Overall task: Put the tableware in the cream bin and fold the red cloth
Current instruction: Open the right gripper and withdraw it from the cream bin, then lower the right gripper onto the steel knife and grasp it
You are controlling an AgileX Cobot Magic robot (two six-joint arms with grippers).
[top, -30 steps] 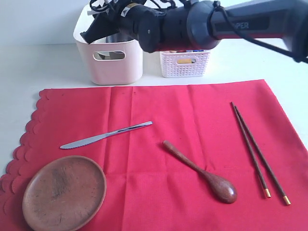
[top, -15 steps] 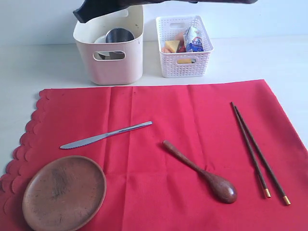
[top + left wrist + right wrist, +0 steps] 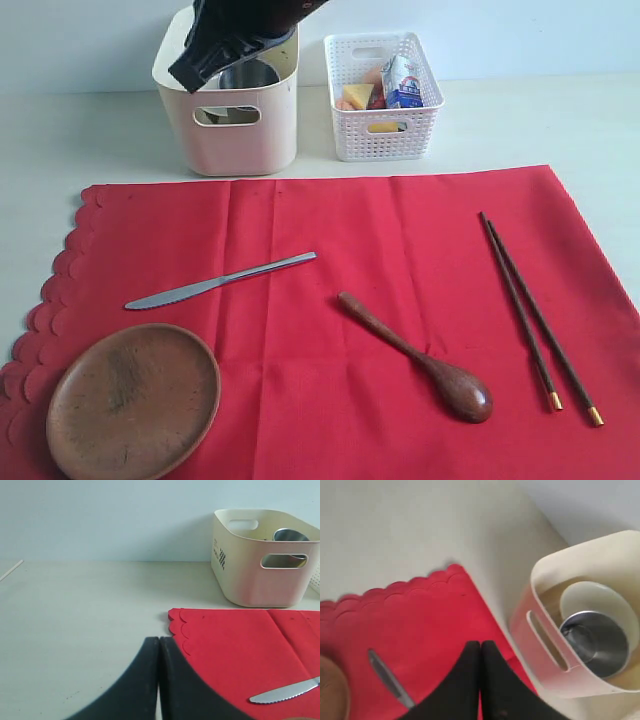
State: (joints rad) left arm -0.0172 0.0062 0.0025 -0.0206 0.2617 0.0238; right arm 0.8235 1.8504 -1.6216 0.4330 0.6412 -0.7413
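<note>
The red cloth (image 3: 380, 300) lies flat across the lower frame, carrying the metal butter knife (image 3: 220, 280) left of centre, the round brown wooden plate (image 3: 133, 400) at lower left, the dark wooden spoon (image 3: 420, 357) in the middle and the chopsticks (image 3: 535, 315) at right. The cream bin (image 3: 250, 140) stands on the desk (image 3: 80, 130) at upper left, just beyond the cloth, holding the steel cup (image 3: 250, 75) and white bowl (image 3: 590, 597). The right hand (image 3: 185, 78) hangs at the bin's rim with fingers together, and the left hand (image 3: 159, 645) is likewise pressed together

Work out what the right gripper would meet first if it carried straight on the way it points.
Probably the red cloth, between the knife and the cream bin; the right gripper is shut and depth is unclear.
</note>
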